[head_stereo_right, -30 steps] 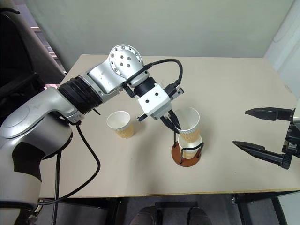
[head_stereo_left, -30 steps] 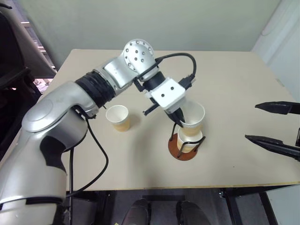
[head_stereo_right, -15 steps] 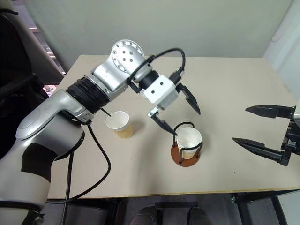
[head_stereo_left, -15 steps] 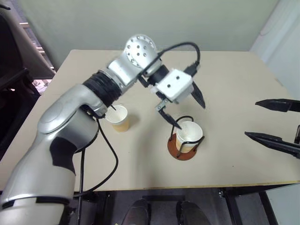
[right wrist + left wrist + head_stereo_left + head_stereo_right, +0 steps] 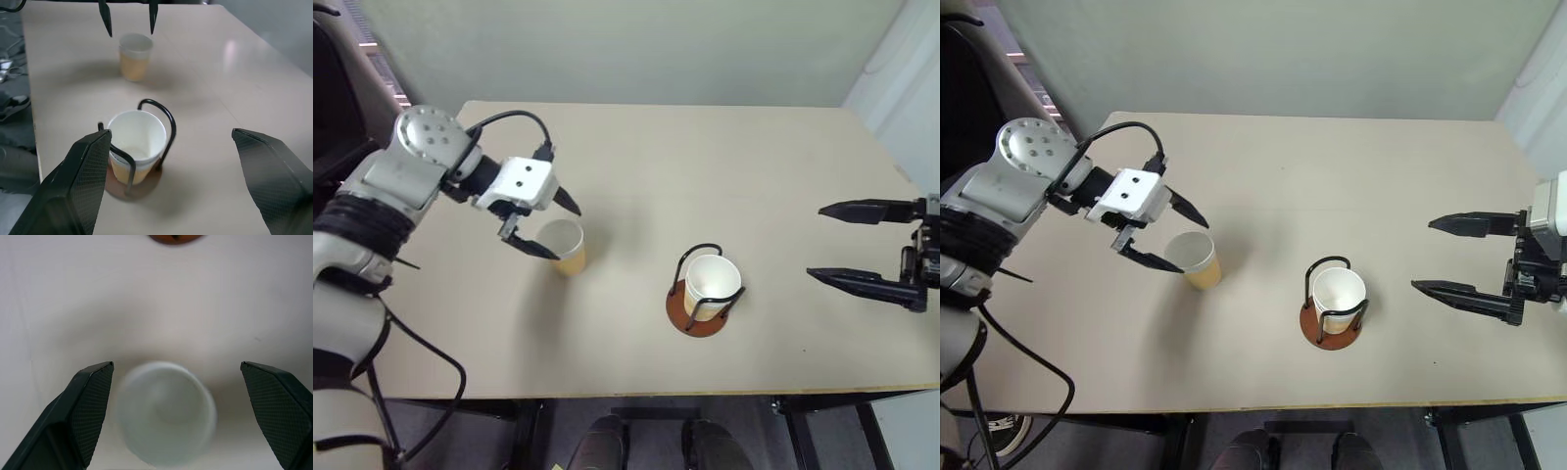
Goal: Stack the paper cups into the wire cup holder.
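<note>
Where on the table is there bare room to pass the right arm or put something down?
Free: the far half of the table, and the strip between the cup holder and the open right gripper. Crowded: the table's left, where the open left gripper hovers at the loose cup.

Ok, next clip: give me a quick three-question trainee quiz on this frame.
1. True or false: the left gripper is shut on the loose paper cup.
2. Where do the stacked cups sit: A on bare table, B in the wire cup holder, C in the right gripper?
3. Fill in: the loose cup stands ____ on the table.

Key: 1 false; 2 B; 3 upright.
</note>
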Controlling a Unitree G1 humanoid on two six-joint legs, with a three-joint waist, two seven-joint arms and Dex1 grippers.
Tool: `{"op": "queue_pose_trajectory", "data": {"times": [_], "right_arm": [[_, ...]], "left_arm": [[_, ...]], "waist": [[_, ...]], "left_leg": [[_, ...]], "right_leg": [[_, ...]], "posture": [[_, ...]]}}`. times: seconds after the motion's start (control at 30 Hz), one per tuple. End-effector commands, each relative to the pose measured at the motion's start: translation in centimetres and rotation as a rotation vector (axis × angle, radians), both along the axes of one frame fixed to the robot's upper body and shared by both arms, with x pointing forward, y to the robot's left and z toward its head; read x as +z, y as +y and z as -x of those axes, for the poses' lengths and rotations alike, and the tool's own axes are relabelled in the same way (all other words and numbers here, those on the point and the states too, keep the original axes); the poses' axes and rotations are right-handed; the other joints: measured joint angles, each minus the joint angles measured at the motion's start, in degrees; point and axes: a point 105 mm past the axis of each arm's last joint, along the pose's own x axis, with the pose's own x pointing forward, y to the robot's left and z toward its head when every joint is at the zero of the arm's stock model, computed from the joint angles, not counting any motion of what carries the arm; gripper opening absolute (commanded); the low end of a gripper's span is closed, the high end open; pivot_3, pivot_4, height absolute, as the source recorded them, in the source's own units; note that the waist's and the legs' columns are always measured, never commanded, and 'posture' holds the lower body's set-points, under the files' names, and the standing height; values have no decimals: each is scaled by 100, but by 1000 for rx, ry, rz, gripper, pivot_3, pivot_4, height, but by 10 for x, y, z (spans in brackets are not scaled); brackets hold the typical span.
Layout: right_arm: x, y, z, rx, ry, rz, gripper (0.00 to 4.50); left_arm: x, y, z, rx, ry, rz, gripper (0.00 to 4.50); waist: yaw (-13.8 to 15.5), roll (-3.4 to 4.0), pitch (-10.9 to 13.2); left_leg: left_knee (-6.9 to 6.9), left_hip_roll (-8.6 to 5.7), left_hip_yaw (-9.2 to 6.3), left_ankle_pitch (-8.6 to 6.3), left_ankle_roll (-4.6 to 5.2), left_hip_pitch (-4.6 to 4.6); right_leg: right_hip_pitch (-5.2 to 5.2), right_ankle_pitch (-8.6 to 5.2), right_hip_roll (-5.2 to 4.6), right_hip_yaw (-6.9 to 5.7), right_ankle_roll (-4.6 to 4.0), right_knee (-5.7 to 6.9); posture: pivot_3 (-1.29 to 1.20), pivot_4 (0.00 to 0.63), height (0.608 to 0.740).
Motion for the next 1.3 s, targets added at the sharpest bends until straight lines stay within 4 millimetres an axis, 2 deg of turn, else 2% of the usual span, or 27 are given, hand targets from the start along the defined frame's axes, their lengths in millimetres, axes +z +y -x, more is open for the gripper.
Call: {"op": "queue_pose_trajectory", "data": {"times": [0.03, 0.17, 0.43, 0.47, 0.57, 0.67, 0.87, 0.9, 1.0, 1.1, 1.23, 1.3], "right_arm": [[8, -1, -1, 8, -40, 23, 4102], [9, 0, -2, 11, -44, 28, 4102], [12, 0, 0, -11, -53, 36, 4102], [13, 0, 0, -15, -55, 38, 4102], [13, -1, 2, -25, -56, 39, 4102], [13, -1, 2, -35, -55, 39, 4102], [12, -2, 1, -43, -55, 39, 4102], [12, -2, 1, -43, -56, 40, 4102], [13, -1, 0, -40, -62, 38, 4102], [14, -2, 1, -45, -69, 38, 4102], [12, -2, 8, -52, -63, 55, 4102], [10, -4, 11, -61, -60, 60, 4102]], "left_arm": [[7, 1, 4, -15, -18, -22, 4457], [-10, 10, 0, 11, -10, -97, 4457], [-31, 3, -17, 15, -22, -177, 4457], [-32, 2, -18, 7, -24, -186, 4297], [-33, 2, -20, 2, -32, -197, 3561], [-30, 0, -19, -7, -37, -193, 2543], [-21, -7, -17, -33, -53, -171, 227], [-16, -11, -15, -50, -59, -154, 56], [3, -28, -9, -108, -83, -82, 56], [29, -59, -4, -214, -125, 11, 56], [60, -111, 27, -464, -105, 176, 56], [69, -127, 42, -562, -78, 222, 56]], "waist": [[-3, -1, 0], [-71, 3, -1], [-93, 2, -1], [-94, 2, -1], [-104, 2, -1], [-113, 2, -1], [-114, 1, 0], [-114, 1, 0], [-103, -1, 1], [-80, -1, 1], [-48, -2, 1], [-67, -3, 2]], "left_leg": [[0, 1, -2, 0, 0, 0], [-5, 6, 4, 1, -2, 10], [-4, 12, 2, 3, -6, 9], [-4, 11, 3, 3, -5, 9], [-6, 12, 3, 1, -5, 8], [-11, 13, 4, -2, -6, 7], [-10, 13, 4, -3, -5, 6], [-10, 13, 4, -3, -5, 6], [-10, 13, 3, -4, -4, 5], [-9, 12, 3, -5, -2, 4], [-9, 10, 4, -10, 5, 1], [-10, 13, 8, -17, 3, 1]], "right_leg": [[1, 0, -2, 2, -1, 0], [-2, -3, 2, 2, -10, 12], [-5, 0, 2, 1, -19, 18], [-4, 0, 2, 2, -19, 17], [-6, 0, 2, 2, -19, 15], [-10, 0, 3, 2, -19, 12], [-10, 0, 3, 2, -18, 11], [-10, 0, 3, 2, -19, 12], [-10, 0, 3, 2, -19, 11], [-8, 0, 2, 2, -18, 8], [-5, 1, -1, 1, -17, 2], [-5, 1, -2, 3, -16, -2]], "posture": [[0, 150, 740], [0, 150, 740], [0, 150, 740], [0, 150, 740], [0, 150, 740], [0, 150, 740], [0, 150, 740], [0, 150, 740], [0, 150, 740], [0, 150, 740], [0, 150, 740], [0, 150, 740]]}}
